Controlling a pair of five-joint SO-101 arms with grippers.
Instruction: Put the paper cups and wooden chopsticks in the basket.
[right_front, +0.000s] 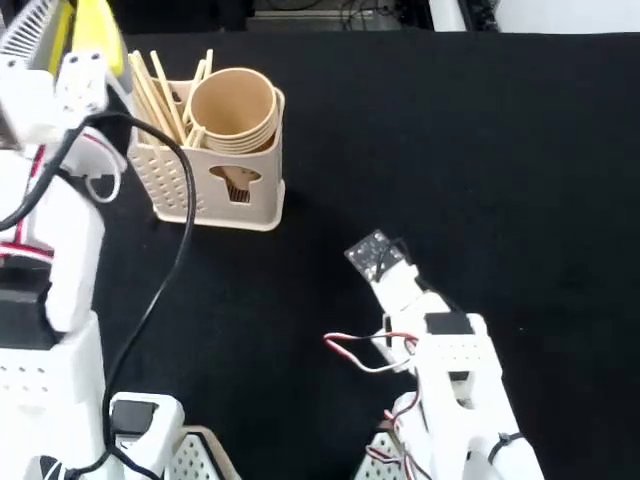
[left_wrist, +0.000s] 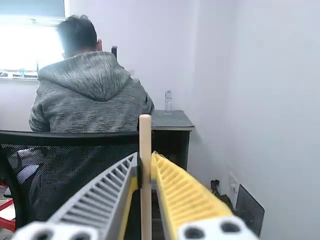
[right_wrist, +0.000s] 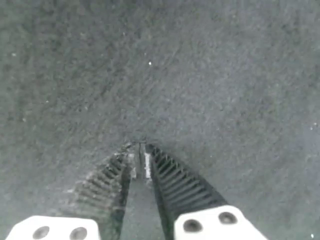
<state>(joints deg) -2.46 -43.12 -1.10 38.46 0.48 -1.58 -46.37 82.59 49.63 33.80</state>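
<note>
Chopstick (left_wrist: 145, 135) pinched tight between the left gripper's (left_wrist: 145, 157) jaws is a thin, pale wooden stick with a blunt tip. I'd guess it's light and stiff but smooth enough to swivel or slide, so a firm grip near mid-length seems safest. That arm is raised just beside the basket (right_front: 215, 195), which holds stacked paper cups (right_front: 235, 105) and a bunch of chopsticks (right_front: 155, 85) leaning on the side nearest it, while the right gripper (right_wrist: 141, 147) is closed on nothing, low over the black table (right_front: 480, 150).
</note>
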